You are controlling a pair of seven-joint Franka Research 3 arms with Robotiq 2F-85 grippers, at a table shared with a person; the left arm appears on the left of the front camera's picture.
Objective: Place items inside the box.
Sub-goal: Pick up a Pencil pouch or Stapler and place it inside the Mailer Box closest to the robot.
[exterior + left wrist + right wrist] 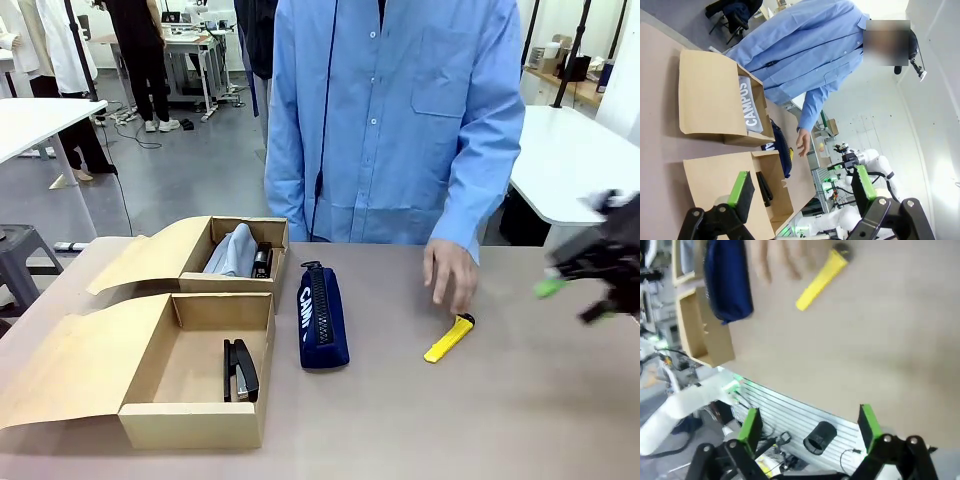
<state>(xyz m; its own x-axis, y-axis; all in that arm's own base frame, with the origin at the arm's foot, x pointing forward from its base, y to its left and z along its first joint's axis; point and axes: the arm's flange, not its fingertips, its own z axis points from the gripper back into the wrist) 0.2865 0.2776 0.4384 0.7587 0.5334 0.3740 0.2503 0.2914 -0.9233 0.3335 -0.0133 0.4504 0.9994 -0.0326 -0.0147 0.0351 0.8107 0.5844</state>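
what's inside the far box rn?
In the far box: a grey fabric pouch and, beside it by the right wall, a black-and-white marker. Whatever may lie under the pouch is covered.

Right gripper [575, 298] (blurred) hovers above the counter [520, 400], jaws spread; left gripper [802, 186] likewise gapes, empty.

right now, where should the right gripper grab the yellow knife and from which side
Pinch the yellow utility knife across its narrow width at mid-body, coming straight down from above, jaws turned square to its diagonal lie. It lies flat, long and slim, so the long sides look the best purchase. The person's hand is close by its black far end, so favour the near half.
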